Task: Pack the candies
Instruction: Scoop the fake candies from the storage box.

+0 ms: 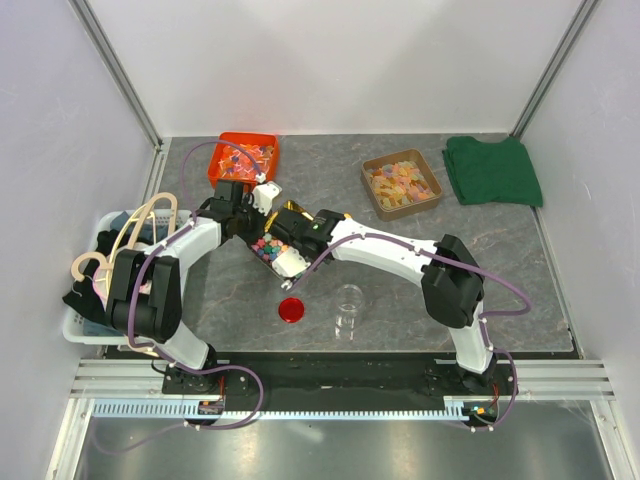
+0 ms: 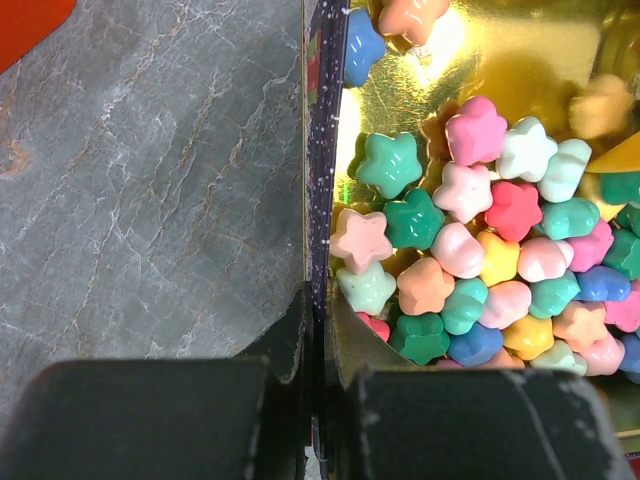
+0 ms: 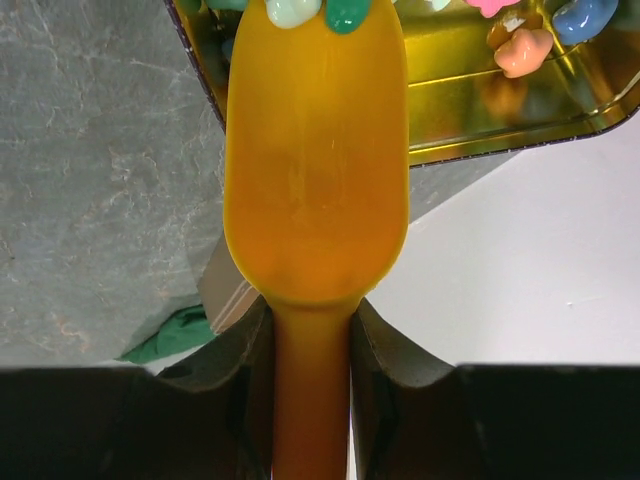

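Though near candies (image 2: 480,270), jar (image 1: 349,308), lid (image 1: 291,310) apart.

One each: orange-red tray (image 1: 245,136), brown tray (image 1: 434,174), gold tray (image 2: 500,60), clear jar (image 1: 349,310), red lid (image 1: 292,310), green cloth (image 1: 491,170), orange scoop (image 3: 315,190); dozens of candies (image 2: 470,250).

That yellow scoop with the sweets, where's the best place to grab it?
Grip the scoop by its narrow straight handle, coming from behind the bowl, one finger on each side. The wide bowl must stay clear for candies. The right fingers hold it that way.
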Controlling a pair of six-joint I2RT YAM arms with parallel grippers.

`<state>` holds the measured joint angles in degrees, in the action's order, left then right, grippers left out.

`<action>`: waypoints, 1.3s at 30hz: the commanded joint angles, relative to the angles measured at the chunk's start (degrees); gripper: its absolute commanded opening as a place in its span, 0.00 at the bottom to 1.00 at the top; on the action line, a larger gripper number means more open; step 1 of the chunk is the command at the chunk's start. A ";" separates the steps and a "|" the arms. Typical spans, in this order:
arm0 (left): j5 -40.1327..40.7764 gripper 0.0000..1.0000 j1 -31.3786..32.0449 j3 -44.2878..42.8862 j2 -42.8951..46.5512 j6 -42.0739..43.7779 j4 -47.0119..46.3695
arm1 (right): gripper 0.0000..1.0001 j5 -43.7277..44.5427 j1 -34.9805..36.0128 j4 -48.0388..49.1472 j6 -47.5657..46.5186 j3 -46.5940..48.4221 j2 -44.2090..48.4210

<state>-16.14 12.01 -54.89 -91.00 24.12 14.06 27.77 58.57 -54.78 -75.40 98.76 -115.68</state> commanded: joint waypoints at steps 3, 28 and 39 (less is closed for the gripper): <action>-9.00 0.02 0.47 -1.18 3.72 -1.09 -7.74 | 0.00 -8.17 -0.91 -1.64 4.11 2.40 -4.38; -6.27 0.02 0.47 -0.83 2.32 -2.58 -7.91 | 0.00 -16.06 -0.12 -4.18 13.94 9.25 -9.91; -6.18 0.02 0.38 -0.57 1.97 -2.32 -7.82 | 0.00 -29.33 -5.39 -7.71 21.60 13.74 -9.92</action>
<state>-18.26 12.16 -54.33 -91.00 24.60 12.25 8.51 54.92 -60.93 -58.39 109.69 -124.77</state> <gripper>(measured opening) 0.035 0.349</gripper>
